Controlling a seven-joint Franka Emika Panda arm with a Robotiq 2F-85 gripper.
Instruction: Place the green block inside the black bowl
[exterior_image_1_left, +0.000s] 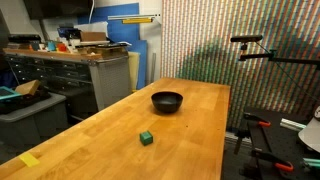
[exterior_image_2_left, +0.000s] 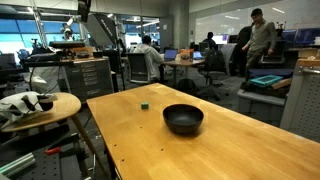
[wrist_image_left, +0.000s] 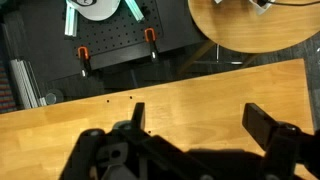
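Right up against the wrist camera we have the gripper (wrist_image_left: 200, 125), its dark fingers (wrist_image_left: 262, 124) spread wide with nothing between them, only bare wood below. It is empty-handed, and neither task object shows in the wrist view. We can pick the gripper out in only one exterior view, at the top edge.

Biggest thing in play is the wooden table (exterior_image_1_left: 200, 130), long and pale, and everything that matters sits on it.

Next down, the black bowl (exterior_image_1_left: 167, 101), round and shallow with a glossy rim, stands upright on the table. We look into it in an exterior view (exterior_image_2_left: 183, 119) and it appears empty, with no green inside.

Then the green block (exterior_image_1_left: 146, 138), a small dark cube resting flat on the wood, near the bowl but clearly apart from it, with open table between them. In an exterior view (exterior_image_2_left: 144, 102) it lies beyond the bowl, again not touching it.

Smallest of all, a flat yellow tape piece (exterior_image_1_left: 29, 159) lies well away from the bowl, at the table's near corner, and is no part of the job.

So we judge the task barely begun: the block is ungrasped, the bowl unfilled. The reach, the grasp, the carry across to the bowl and the release are all left.
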